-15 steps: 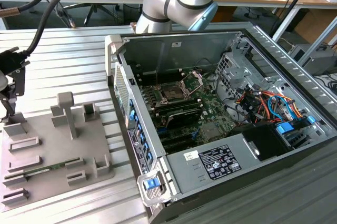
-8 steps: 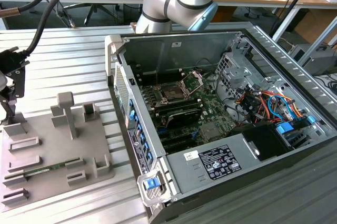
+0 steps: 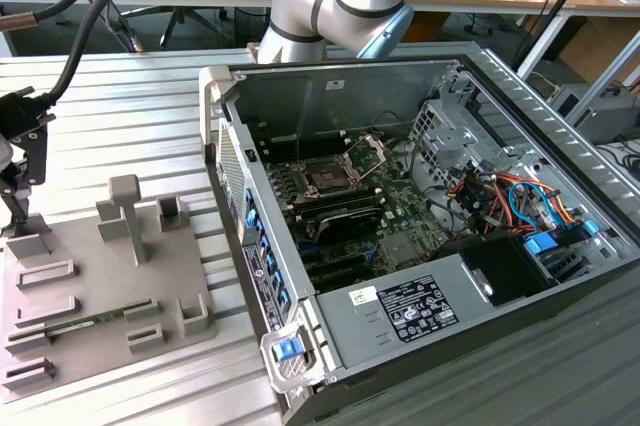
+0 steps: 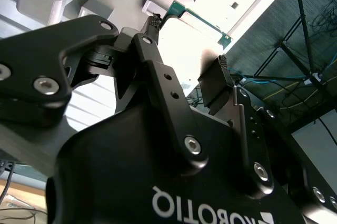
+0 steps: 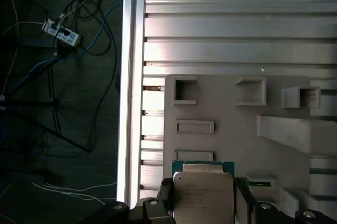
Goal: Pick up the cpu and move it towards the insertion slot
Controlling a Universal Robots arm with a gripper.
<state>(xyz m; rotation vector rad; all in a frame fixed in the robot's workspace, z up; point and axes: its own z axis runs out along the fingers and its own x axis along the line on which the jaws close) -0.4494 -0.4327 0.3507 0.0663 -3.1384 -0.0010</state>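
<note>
First wrist view: the gripper pinches the cpu by two opposite edges, held above the grey fixture plate, so the pick looks done. The insertion slot sits in the open computer case at the exterior view's centre, well apart; that carry is not yet made.

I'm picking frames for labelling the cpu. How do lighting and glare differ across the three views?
First wrist view: cpu evenly lit, glare stripes on the ribbed table. Second wrist view: end effector dark against a blown-out white background. Exterior view: fairly even light.
</note>
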